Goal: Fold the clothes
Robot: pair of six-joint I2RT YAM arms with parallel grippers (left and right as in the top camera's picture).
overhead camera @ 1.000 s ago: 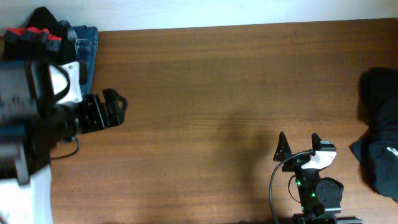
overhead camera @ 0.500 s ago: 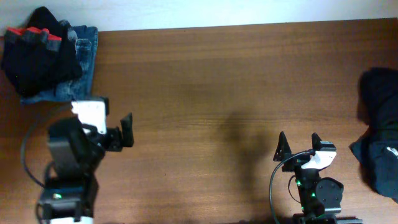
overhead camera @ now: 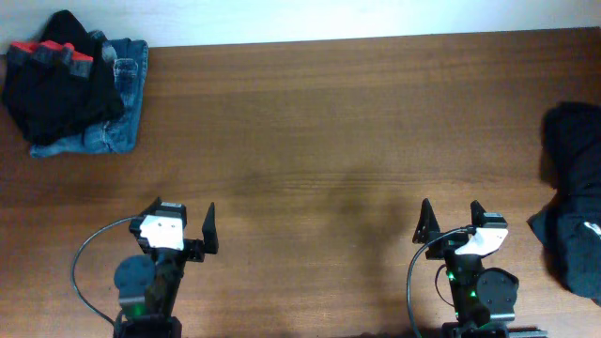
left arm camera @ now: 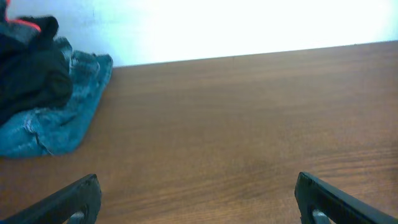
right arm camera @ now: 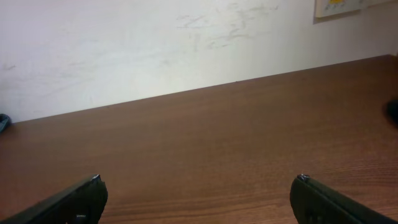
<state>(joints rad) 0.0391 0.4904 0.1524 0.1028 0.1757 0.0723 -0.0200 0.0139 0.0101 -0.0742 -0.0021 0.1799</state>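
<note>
A folded black garment with red trim (overhead camera: 58,80) lies on folded blue denim jeans (overhead camera: 120,94) at the table's far left corner; both show in the left wrist view, the black one (left arm camera: 28,74) on the jeans (left arm camera: 59,121). A crumpled pile of dark clothes (overhead camera: 575,202) lies at the right edge. My left gripper (overhead camera: 178,218) is open and empty near the front left, with only bare table between its fingers (left arm camera: 198,196). My right gripper (overhead camera: 451,214) is open and empty near the front right, over bare wood (right arm camera: 198,199).
The brown wooden table (overhead camera: 338,141) ends at a white wall along its far edge (right arm camera: 186,56). Black cables (overhead camera: 94,258) trail from both grippers toward the front edge.
My left arm has come straight down over the front left of the table, gripper open and empty. The right arm has not moved.
</note>
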